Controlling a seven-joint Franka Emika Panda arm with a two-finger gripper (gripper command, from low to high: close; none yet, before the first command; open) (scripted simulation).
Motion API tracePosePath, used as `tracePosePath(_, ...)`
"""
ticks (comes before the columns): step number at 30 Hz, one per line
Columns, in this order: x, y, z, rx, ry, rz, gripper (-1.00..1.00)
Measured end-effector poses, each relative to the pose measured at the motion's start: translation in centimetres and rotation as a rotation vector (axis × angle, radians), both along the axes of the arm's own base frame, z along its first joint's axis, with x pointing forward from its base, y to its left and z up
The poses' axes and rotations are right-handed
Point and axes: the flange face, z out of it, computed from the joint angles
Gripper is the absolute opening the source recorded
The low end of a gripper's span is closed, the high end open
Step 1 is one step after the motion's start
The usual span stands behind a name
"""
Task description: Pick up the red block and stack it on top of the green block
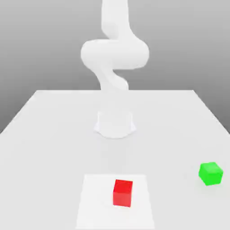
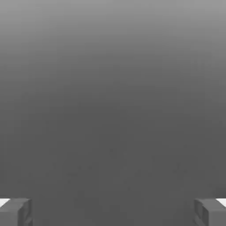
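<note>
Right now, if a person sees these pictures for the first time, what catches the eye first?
The red block stands out, on a paler square patch of the table near the exterior view's lower edge. The green block sits apart at that view's right. Behind them rises the white arm.

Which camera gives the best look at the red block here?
The exterior view: the red block sits in plain sight on the table, on a lighter patch. The hand view gives grey ground between open fingertips, no block.
</note>
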Motion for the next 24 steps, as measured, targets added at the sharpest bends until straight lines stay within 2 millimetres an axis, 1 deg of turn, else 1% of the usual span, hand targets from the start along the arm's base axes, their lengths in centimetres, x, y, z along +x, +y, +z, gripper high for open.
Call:
tracePosePath(2, 2.6, 0.2, -4.5, 0.008, 0.073, -0.012, 0.00)
tracePosePath(5, 5.2, 0.6, -11.1, 0.018, 0.176, -0.028, 0.00)
tracePosePath(7, 6.4, 0.8, -15.6, 0.024, 0.244, -0.040, 0.00)
tracePosePath(10, 7.3, 1.1, -22.4, 0.032, 0.346, -0.058, 0.00)
tracePosePath(12, 7.4, 1.2, -26.9, 0.037, 0.413, -0.071, 0.00)
tracePosePath(15, 6.6, 1.5, -33.4, 0.042, 0.515, -0.090, 0.00)
tracePosePath(17, 5.5, 1.7, -37.6, 0.046, 0.582, -0.103, 0.00)
tracePosePath(20, 3.2, 2.0, -43.5, 0.049, 0.683, -0.122, 0.00)
tracePosePath(22, 2.7, 2.0, -46.1, 0.051, 0.707, -0.128, 0.00)
tracePosePath(24, 2.6, 2.0, -48.4, 0.051, 0.713, -0.130, 0.00)
